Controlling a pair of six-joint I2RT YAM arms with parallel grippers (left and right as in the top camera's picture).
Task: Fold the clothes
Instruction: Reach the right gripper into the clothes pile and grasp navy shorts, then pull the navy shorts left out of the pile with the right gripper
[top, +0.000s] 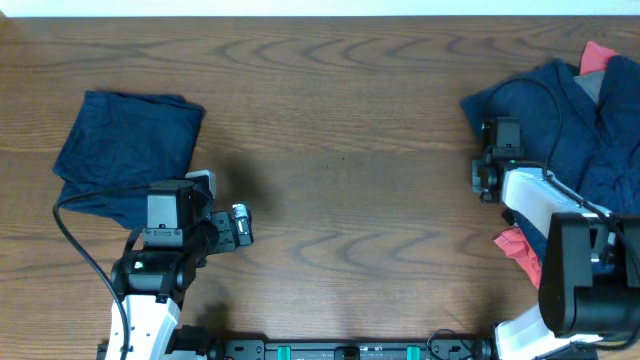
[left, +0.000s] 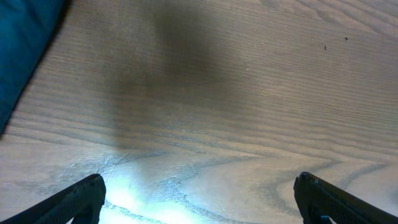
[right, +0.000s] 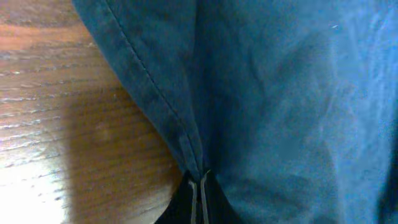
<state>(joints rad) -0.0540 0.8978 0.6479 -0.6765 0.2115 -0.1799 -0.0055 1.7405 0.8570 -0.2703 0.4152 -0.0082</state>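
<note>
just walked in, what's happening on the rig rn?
Clothes folding in progress. One navy garment lies folded at the left of the table. The left end effector is open over bare wood beside it, holding nothing. The right end effector is shut on the seamed edge of navy shorts in the unfolded heap at right, which also has coral-red fabric.

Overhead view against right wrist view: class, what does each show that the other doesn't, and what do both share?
Only the overhead shows the folded navy garment at the left, the left gripper over bare wood, and a coral-red garment. Only the right wrist shows the right gripper shut on the hem below a stitched seam. Both share the unfolded navy garment and the wooden table.
</note>
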